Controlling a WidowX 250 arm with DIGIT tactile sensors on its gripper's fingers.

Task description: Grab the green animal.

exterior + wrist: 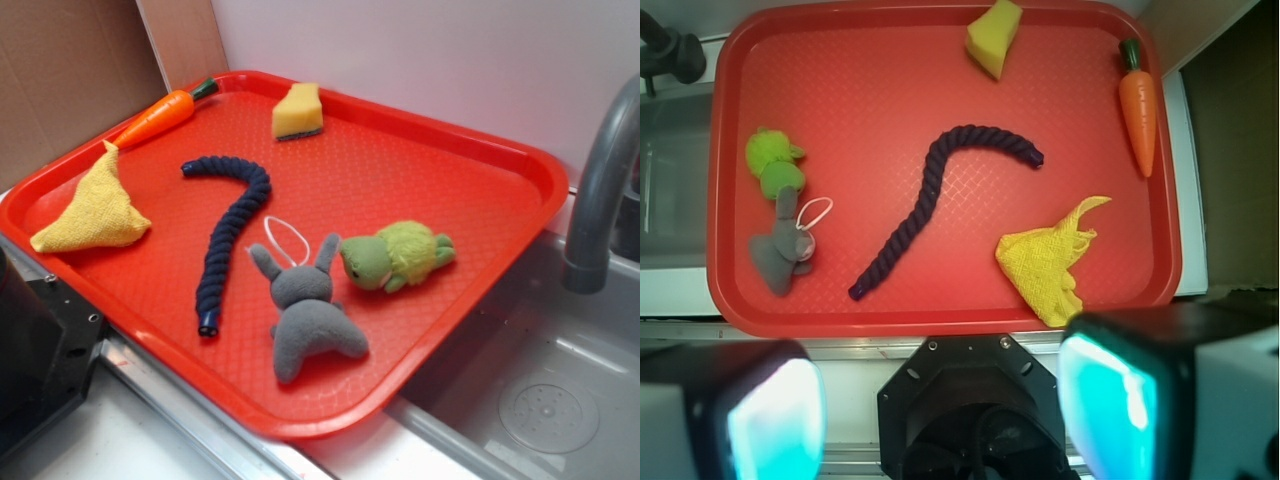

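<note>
The green animal (395, 255) lies on its side near the right edge of the red tray (400, 170), its olive head pointing at the grey bunny (305, 315) right beside it. In the wrist view the green animal (775, 165) is at the tray's (870, 90) left side, just above the grey bunny (780, 250). My gripper (940, 415) hangs high over the near side of the tray, far from the toy. It is open, its two cyan pads (1105, 405) wide apart with nothing between them. The exterior view does not show the gripper.
Also on the tray are a dark blue rope (230, 235), a yellow cloth (95, 210), a carrot (160, 118) and a yellow sponge (297, 112). A steel sink (540, 390) with a grey faucet (600, 180) borders the tray on the right. The robot base (40, 340) stands at front left.
</note>
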